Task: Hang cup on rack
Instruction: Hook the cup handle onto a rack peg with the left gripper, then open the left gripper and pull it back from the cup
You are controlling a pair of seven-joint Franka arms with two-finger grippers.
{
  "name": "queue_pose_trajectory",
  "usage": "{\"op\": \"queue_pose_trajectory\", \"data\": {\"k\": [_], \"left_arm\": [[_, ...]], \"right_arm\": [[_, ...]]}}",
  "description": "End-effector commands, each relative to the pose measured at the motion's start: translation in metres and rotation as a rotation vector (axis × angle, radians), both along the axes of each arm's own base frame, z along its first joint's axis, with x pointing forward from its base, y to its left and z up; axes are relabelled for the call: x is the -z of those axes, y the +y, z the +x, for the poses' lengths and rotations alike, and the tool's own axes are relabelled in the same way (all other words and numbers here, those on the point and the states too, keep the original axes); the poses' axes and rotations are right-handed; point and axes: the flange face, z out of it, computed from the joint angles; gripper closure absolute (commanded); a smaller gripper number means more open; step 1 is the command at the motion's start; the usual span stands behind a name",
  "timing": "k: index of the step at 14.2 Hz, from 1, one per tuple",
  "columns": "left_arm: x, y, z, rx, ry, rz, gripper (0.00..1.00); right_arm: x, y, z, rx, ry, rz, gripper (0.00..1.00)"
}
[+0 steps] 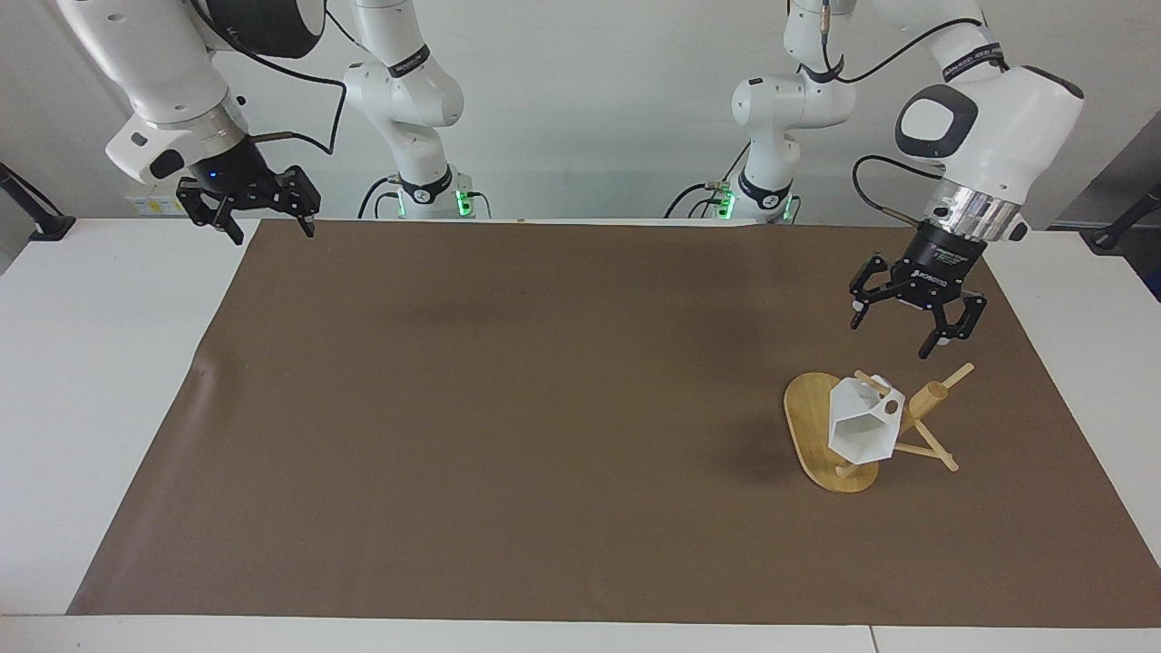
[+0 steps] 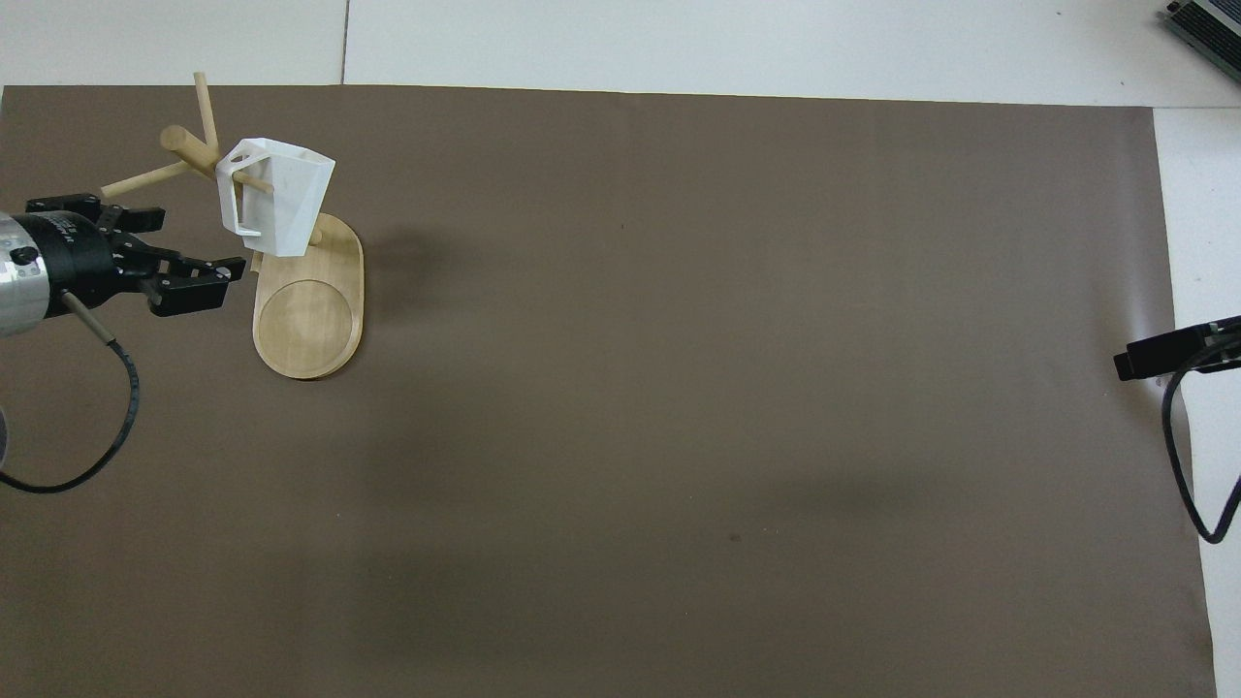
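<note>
toward the left arm's end of the table, on the brown mat (image 1: pixel 508 408), stands the rack (image 1: pixel 839 435): oval bamboo base flat on the mat, thick post leaning, thin pegs crossing it. the cup (image 1: pixel 862 426) hangs on one peg, which passes through the squarish hole in the cup's blocky handle. the cup tilts, its hexagonal mouth turned partly down and away from the robots. it rests against the post side, over the base, so its weight likely falls within the rack's footprint rather than out past the peg tip.

left gripper (image 1: pixel 910 313): up in the air over the mat just beside the rack, fingers spread apart, holding nothing, clear of cup and pegs. in the overhead view it (image 2: pixel 145 262) sits off the base's edge. judgement: the grip is off and the peg alone carries the cup.

right gripper (image 1: pixel 247 209): raised over the mat's corner at the right arm's end, fingers apart, empty; this arm waits.

judgement: the hang looks done. one risk: the handle sits well along a thin peg, so a knock to the rack could swing the cup off.
</note>
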Motion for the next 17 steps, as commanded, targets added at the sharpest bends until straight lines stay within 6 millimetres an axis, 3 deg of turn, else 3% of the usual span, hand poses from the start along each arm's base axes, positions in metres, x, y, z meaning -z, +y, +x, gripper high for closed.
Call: {"op": "queue_pose_trajectory", "data": {"k": [1,3,8,12,17], "left_arm": [[-0.009,-0.003,0.001,0.132,0.010,0.134,0.00],[-0.006,-0.004,-0.002,0.344,-0.008,0.209,0.00],[-0.004,0.004,-0.003,0.843,-0.111,0.391,0.00],[-0.002,0.006,-0.006,1.138,-0.175,0.492,0.00],[0.000,0.006,-0.013,1.600,-0.231,0.582,0.00]], "right_arm": [[-0.002,-0.009,-0.002,0.056,0.003,0.000,0.00],[-0.004,-0.025,0.003,0.088,-0.056,-0.004,0.00],[-0.005,-0.036,0.006,0.113,-0.085,-0.010,0.00],[-0.006,-0.027,0.008,0.225,-0.088,-0.013,0.00],[-0.004,-0.023,0.008,0.219,-0.085,-0.014,0.00]]}}
